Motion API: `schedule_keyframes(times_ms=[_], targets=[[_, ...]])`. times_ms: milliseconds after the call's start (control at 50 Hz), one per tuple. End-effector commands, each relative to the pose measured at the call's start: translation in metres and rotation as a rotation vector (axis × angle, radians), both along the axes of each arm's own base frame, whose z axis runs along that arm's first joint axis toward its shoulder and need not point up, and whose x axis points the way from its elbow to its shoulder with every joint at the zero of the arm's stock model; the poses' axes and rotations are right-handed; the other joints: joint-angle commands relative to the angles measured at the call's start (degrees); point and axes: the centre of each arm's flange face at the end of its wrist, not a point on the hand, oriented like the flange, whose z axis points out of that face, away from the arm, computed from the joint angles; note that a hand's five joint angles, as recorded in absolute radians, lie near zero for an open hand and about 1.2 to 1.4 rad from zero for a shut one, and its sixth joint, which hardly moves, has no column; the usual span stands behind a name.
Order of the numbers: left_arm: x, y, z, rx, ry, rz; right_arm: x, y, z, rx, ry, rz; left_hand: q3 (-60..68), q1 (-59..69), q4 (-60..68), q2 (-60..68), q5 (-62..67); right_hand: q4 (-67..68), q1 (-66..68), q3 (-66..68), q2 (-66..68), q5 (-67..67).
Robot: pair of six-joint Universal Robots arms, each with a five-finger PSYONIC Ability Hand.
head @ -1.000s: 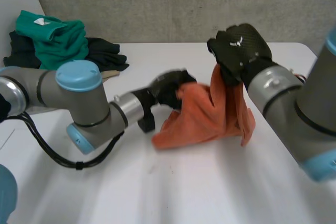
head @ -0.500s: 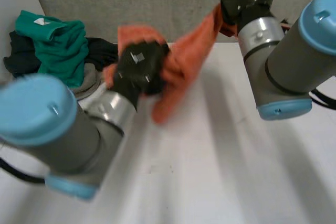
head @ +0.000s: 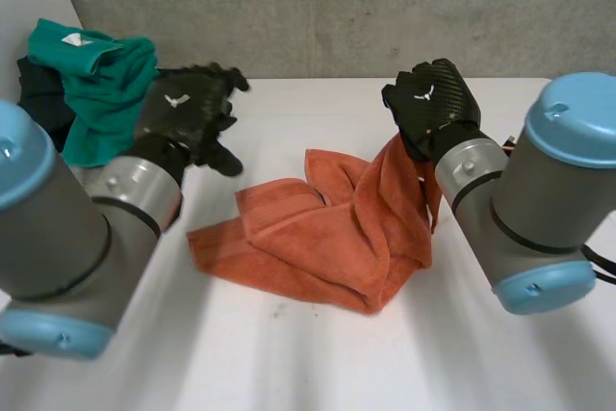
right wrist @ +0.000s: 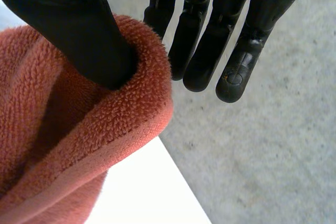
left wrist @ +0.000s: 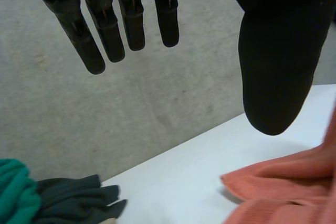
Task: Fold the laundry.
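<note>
Orange terry towel (head: 327,238) lies rumpled in the middle of the white table (head: 308,353). One corner is pulled up to my right hand (head: 433,103). In my right wrist view the towel's hemmed edge (right wrist: 52,129) wraps round my thumb, caught between it and my nearly straight fingers (right wrist: 236,51). My left hand (head: 188,113) hovers apart from the towel's other end, fingers (left wrist: 105,30) straight and spread, thumb clear, holding nothing. Beyond it sits a heap of laundry at the table's far corner: a green garment (head: 96,74) on dark clothes (left wrist: 79,200).
</note>
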Motion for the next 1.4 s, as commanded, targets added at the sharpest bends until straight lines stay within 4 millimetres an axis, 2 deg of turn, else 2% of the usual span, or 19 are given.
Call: schedule_keyframes(times_ms=[20,120,220,420,560,720,800,880,900,920,1040,1060,1080,1100,1180,1200,1280,1340,1400], targets=[[-0.001,-0.041,-0.033,0.081,-0.043,-0.066,-0.003,0.024,0.024,-0.047,-0.030,0.101,-0.04,-0.66,0.62,0.20,1.05,11.69,23.19,12.18,12.81,13.86],[-0.005,-0.053,-0.062,0.217,-0.083,-0.185,-0.009,0.039,0.050,-0.107,-0.061,0.124,0.47,-0.16,1.13,0.71,1.56,11.69,23.19,12.18,12.81,13.86],[-0.008,-0.049,-0.093,0.345,-0.143,-0.241,-0.014,0.049,0.069,-0.149,-0.083,0.124,0.64,0.01,1.30,0.88,1.72,11.69,23.19,12.18,12.81,13.86],[-0.006,-0.049,-0.109,0.320,-0.248,-0.267,-0.018,0.051,0.079,-0.177,-0.094,0.113,2.65,2.03,3.31,2.89,3.74,11.69,23.19,12.18,12.81,13.86],[-0.010,-0.043,-0.110,0.332,-0.240,-0.303,-0.018,0.051,0.084,-0.190,-0.099,0.111,2.82,2.20,3.48,3.06,3.91,11.69,23.19,12.18,12.81,13.86],[-0.021,-0.042,-0.125,0.348,-0.250,-0.333,-0.019,0.060,0.103,-0.239,-0.125,0.121,4.00,3.37,4.66,4.24,5.09,11.69,23.19,12.18,12.81,13.86],[-0.034,-0.039,-0.132,0.343,-0.256,-0.360,-0.020,0.063,0.110,-0.252,-0.133,0.123,11.71,11.08,12.37,11.95,12.80,11.69,23.19,12.18,12.81,13.86],[-0.038,-0.044,-0.137,0.340,-0.258,-0.360,-0.021,0.063,0.115,-0.255,-0.135,0.120,34.22,33.59,34.88,34.46,35.31,11.69,23.19,12.18,12.81,13.86],[-0.039,-0.045,-0.137,0.337,-0.259,-0.361,-0.022,0.062,0.115,-0.247,-0.129,0.112,41.94,41.31,42.60,42.18,43.03,11.69,23.19,12.18,12.81,13.86],[-0.039,-0.047,-0.135,0.328,-0.258,-0.352,-0.023,0.061,0.114,-0.243,-0.125,0.107,56.84,56.21,57.50,57.08,57.93,11.69,23.19,12.18,12.81,13.86],[-0.025,-0.060,-0.122,0.301,-0.268,-0.193,-0.027,0.063,0.089,-0.114,-0.049,0.109,57.13,56.51,57.79,57.37,58.22,11.69,23.19,12.18,12.81,13.86],[-0.021,-0.062,-0.113,0.283,-0.266,-0.166,-0.029,0.063,0.084,-0.090,-0.035,0.102,57.13,56.51,57.79,57.37,58.22,11.69,23.19,12.18,12.81,13.86],[-0.013,-0.065,-0.096,0.250,-0.260,-0.114,-0.031,0.062,0.081,-0.070,-0.021,0.096,57.13,56.51,57.79,57.37,58.22,11.69,23.19,12.18,12.81,13.86],[-0.007,-0.066,-0.090,0.240,-0.263,-0.091,-0.034,0.060,0.076,-0.047,-0.006,0.083,57.13,56.51,57.79,57.37,58.22,11.69,23.19,12.18,12.81,13.86],[0.008,-0.062,-0.079,0.229,-0.266,-0.051,-0.050,0.040,0.042,0.106,0.126,0.019,57.13,56.51,57.79,57.37,58.22,11.69,23.19,12.18,12.81,13.86],[0.008,-0.060,-0.078,0.225,-0.267,-0.053,-0.053,0.032,0.025,0.162,0.190,0.007,57.13,56.51,57.79,57.37,58.22,11.69,23.19,12.18,12.81,13.86],[0.006,-0.062,-0.074,0.191,-0.269,-0.056,-0.053,0.018,0.000,0.218,0.294,0.003,57.13,56.51,57.79,57.37,58.22,11.69,23.19,12.18,12.81,13.86],[0.002,-0.075,-0.070,0.104,-0.276,-0.051,-0.046,0.004,-0.006,0.207,0.292,0.004,57.13,56.51,57.79,57.37,58.22,11.69,23.19,12.18,12.81,13.86],[-0.009,-0.101,-0.065,-0.054,-0.312,-0.039,-0.034,-0.028,-0.011,0.165,0.223,-0.025,57.13,56.51,57.79,57.37,58.22,11.69,23.19,12.18,12.81,13.86]])
